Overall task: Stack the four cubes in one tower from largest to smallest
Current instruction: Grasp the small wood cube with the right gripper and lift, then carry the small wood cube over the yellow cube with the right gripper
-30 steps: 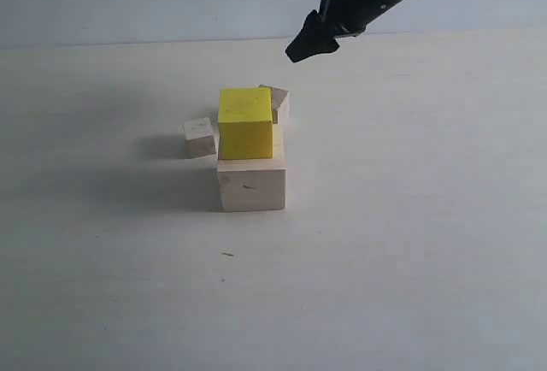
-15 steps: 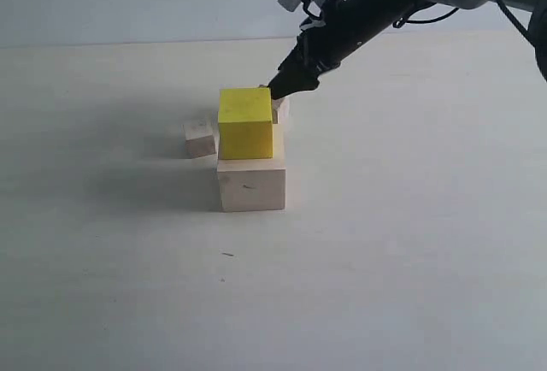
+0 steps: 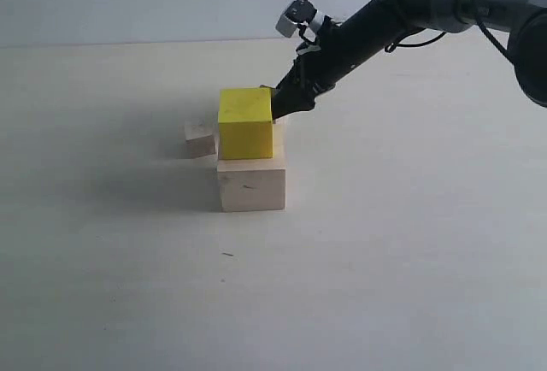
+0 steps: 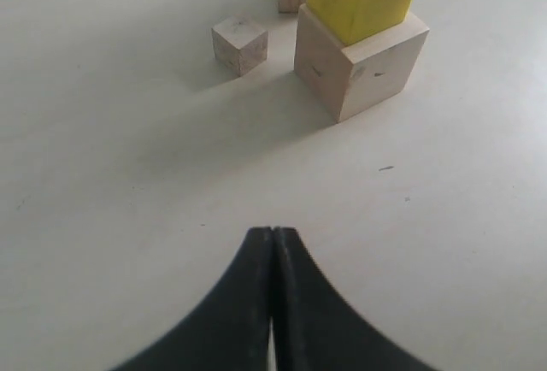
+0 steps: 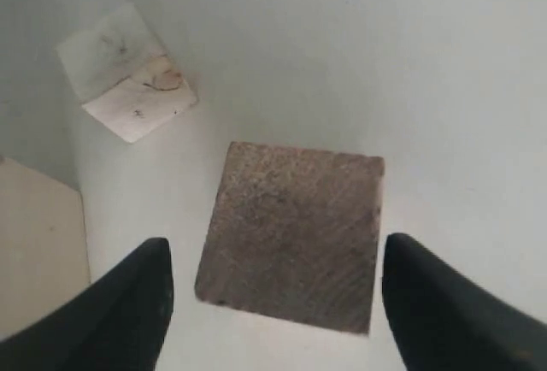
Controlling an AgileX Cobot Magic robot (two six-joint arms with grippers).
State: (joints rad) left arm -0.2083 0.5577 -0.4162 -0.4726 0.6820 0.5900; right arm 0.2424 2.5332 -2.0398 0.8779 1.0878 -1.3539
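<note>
The bright yellow cube [image 3: 246, 123] sits on the large pale wood cube [image 3: 250, 181]. One small wood cube [image 3: 200, 139] lies on the table to their left. My right gripper [image 3: 282, 106] is down behind the yellow cube, hiding the other small cube in the exterior view. In the right wrist view this gripper [image 5: 275, 247] is open, its fingers either side of that small cube [image 5: 291, 234] without touching it; the first small cube [image 5: 126, 72] lies beyond. My left gripper [image 4: 273, 232] is shut and empty, well back from the stack [image 4: 363, 59].
The cubes rest on a plain pale table [image 3: 410, 243] with a pale wall behind. A corner of pale wood [image 5: 38, 251] shows at the edge of the right wrist view, close to one finger. A small dark speck [image 3: 227, 254] lies in front of the stack.
My right arm has come down from above and to the right, bringing its open gripper over the small cube behind the yellow one. The cubes have not moved.
</note>
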